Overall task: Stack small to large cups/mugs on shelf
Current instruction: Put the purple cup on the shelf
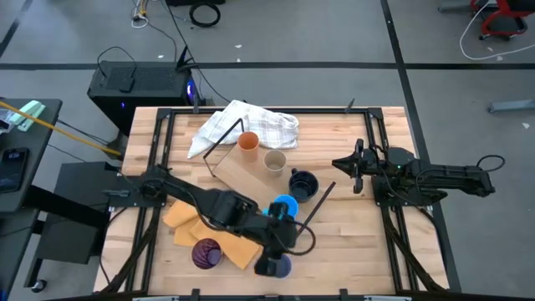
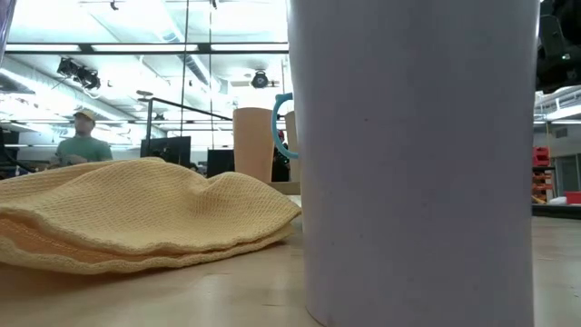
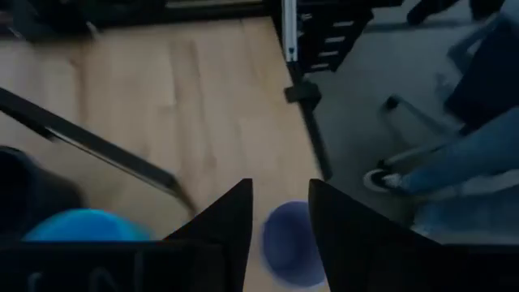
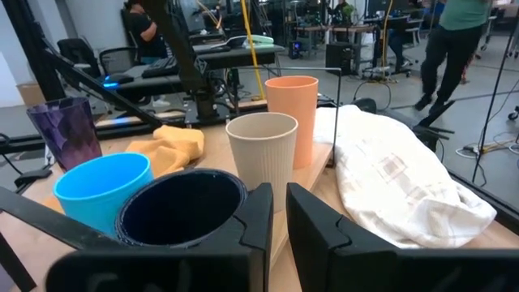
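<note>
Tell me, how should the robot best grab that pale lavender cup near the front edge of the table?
Probably from straight above, pinching the rim. The lavender cup stands upright with its mouth up, has no visible handle, and the left end effector hangs over it, one finger on each side. The blue mug and yellow cloth sit near, so a side approach looks tighter.

six cups [image 1: 248,141], two cloths [image 1: 242,125], one shelf [image 1: 242,174], two arms [image 1: 435,177].

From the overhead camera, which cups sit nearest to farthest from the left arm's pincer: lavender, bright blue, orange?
From the left pincer:
1. Lavender cup, right under it at the table's front edge.
2. Bright blue mug, just behind.
3. Orange cup, far back by the white cloth.
</note>
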